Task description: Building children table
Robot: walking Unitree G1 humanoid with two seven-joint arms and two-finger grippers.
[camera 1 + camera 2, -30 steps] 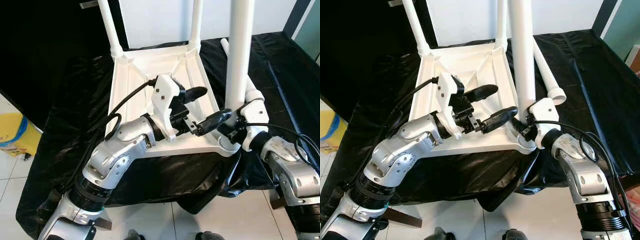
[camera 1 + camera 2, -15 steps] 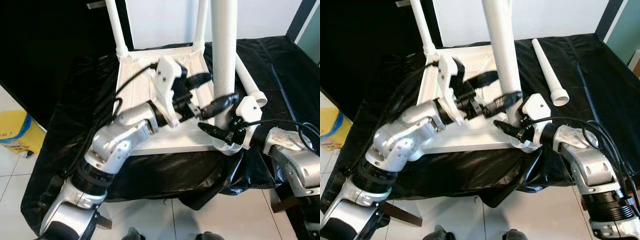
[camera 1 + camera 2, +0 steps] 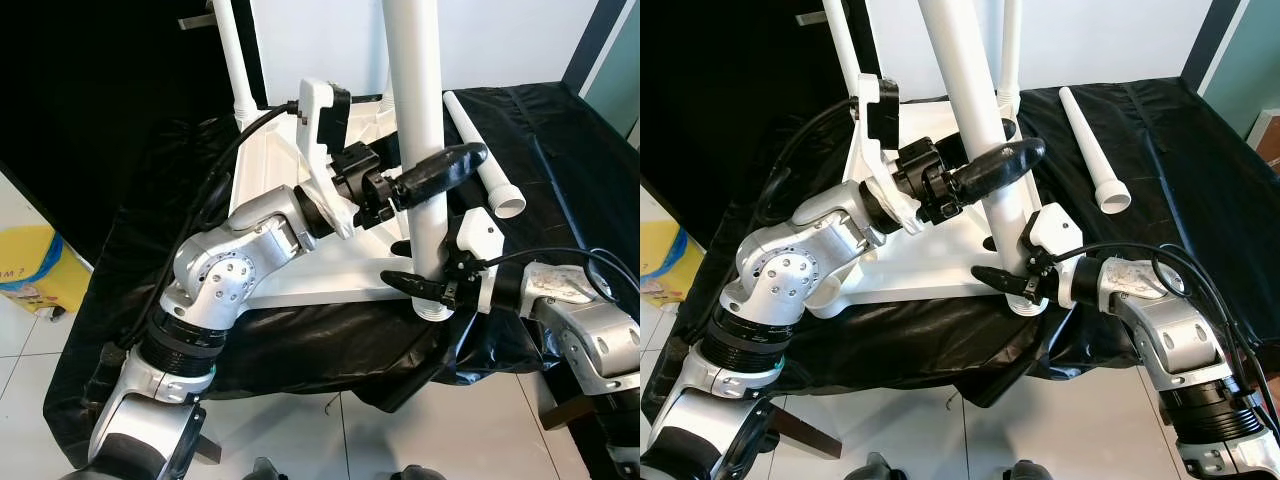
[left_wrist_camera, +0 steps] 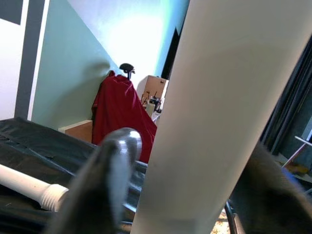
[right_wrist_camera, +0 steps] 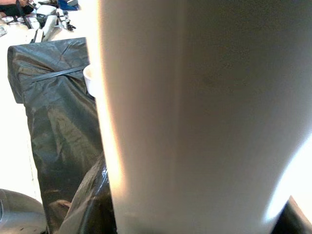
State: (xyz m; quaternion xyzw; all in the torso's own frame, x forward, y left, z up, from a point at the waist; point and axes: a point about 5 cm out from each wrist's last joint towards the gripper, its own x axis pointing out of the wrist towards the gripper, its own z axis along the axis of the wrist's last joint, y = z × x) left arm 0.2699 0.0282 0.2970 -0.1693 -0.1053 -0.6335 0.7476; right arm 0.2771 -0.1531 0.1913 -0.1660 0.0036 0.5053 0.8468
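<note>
The white children's table [image 3: 330, 272] lies upside down on a black-covered surface. One white leg [image 3: 415, 90] is held up near its near right corner, leaning a little. My left gripper [image 3: 425, 176] is shut on this leg about a third of the way up, with one black finger [image 3: 445, 168] across the front. My right gripper [image 3: 415, 266] is shut on the leg just above its base, fingers on either side. In the left wrist view the leg [image 4: 219, 122] sits between the two dark fingers [image 4: 107, 185]. Up close in the right wrist view is the same leg [image 5: 195, 122].
A loose white leg [image 3: 480, 150] lies on the black cloth [image 3: 560, 180] to the right of the table. Two fitted legs [image 3: 232, 60] rise at the far corners. A yellow object [image 3: 30, 280] sits on the tiled floor at the left.
My left gripper has swung from over the tabletop's underside to the held-up leg and shut on it. The right gripper stays at the leg's base. The leg has shifted to the left.
</note>
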